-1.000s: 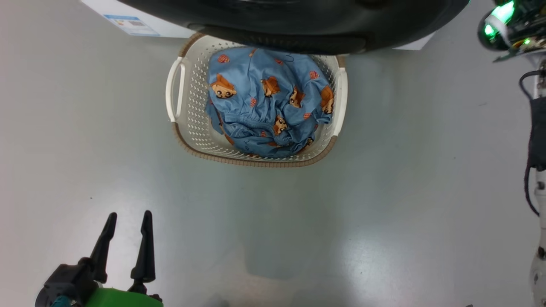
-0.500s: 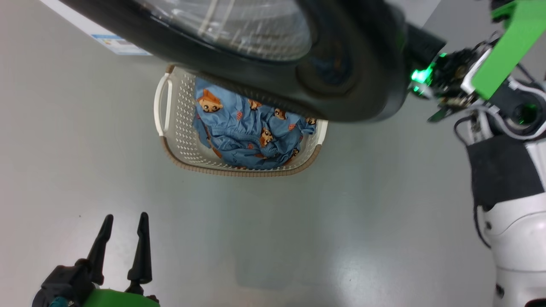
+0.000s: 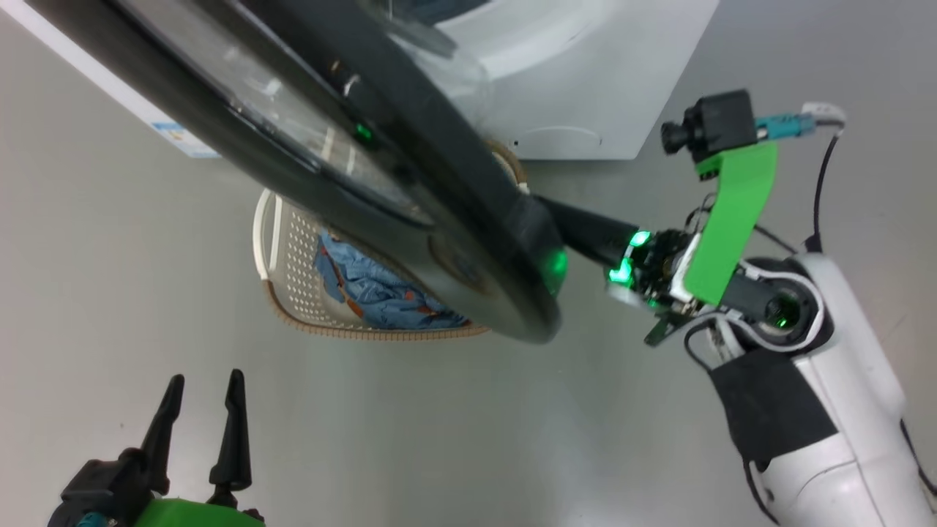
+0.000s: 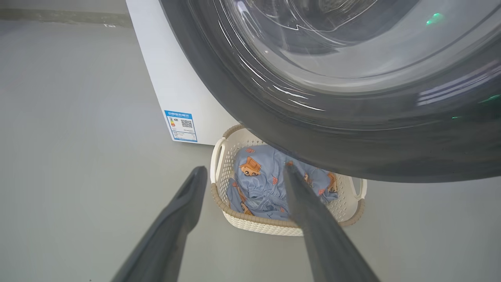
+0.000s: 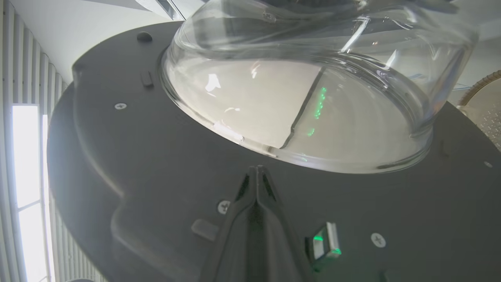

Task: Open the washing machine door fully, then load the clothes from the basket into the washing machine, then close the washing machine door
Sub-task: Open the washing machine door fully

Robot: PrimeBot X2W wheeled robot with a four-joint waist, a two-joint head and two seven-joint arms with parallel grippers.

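While the washing machine door stands swung out from the washing machine in the head view, the basket of clothes sits beneath it. The left gripper hangs well clear of the door.

In the left wrist view its fingers stand apart, pointing under the door's rim.

In the right wrist view the right gripper has its fingers pressed together, holding nothing. The tips are at the door's inner face, beside the glass bowl.

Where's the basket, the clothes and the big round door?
Basket [image 4: 258,220]: left wrist view, on its brown front rim.
Clothes [image 4: 258,180]: left wrist view, on the blue fabric's middle.
Washing machine door [image 3: 468,271]: head view, on its black rim.
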